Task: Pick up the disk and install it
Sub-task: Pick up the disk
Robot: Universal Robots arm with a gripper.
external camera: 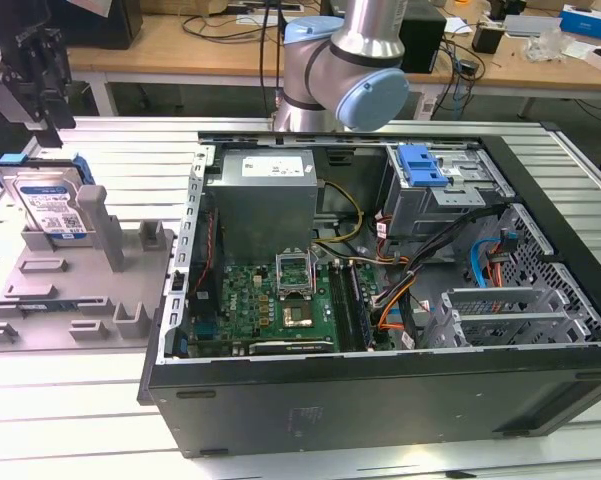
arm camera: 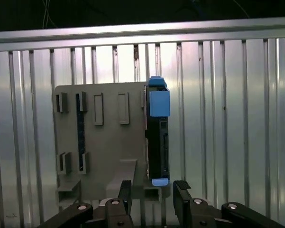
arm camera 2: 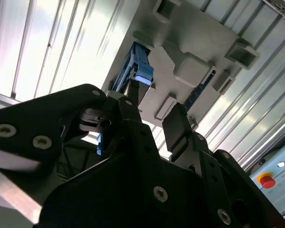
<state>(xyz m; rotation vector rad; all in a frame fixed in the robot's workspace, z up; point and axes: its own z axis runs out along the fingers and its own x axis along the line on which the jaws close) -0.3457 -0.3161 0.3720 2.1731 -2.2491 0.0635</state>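
The disk (external camera: 46, 203) stands on edge in a grey holder (external camera: 100, 285) at the exterior view's left. It is a silver drive with a white-and-blue label in a bright blue bracket. My gripper (external camera: 52, 112) hangs open a little above it, apart from it. In the first wrist view the disk (arm camera: 157, 137) shows edge-on just beyond the gripper (arm camera: 153, 190), roughly in line with the gap between the two black fingers. In the second wrist view the gripper (arm camera 2: 154, 118) also stands open, with the disk's blue bracket (arm camera 2: 141, 73) past the fingertips (arm camera 2: 133, 97).
An open computer case (external camera: 380, 400) lies at the exterior view's middle and right. It holds a grey power supply (external camera: 265, 200), a green motherboard (external camera: 280, 300), cables and a drive bay with a blue latch (external camera: 423, 165). The arm's elbow (external camera: 350, 70) rises behind the case.
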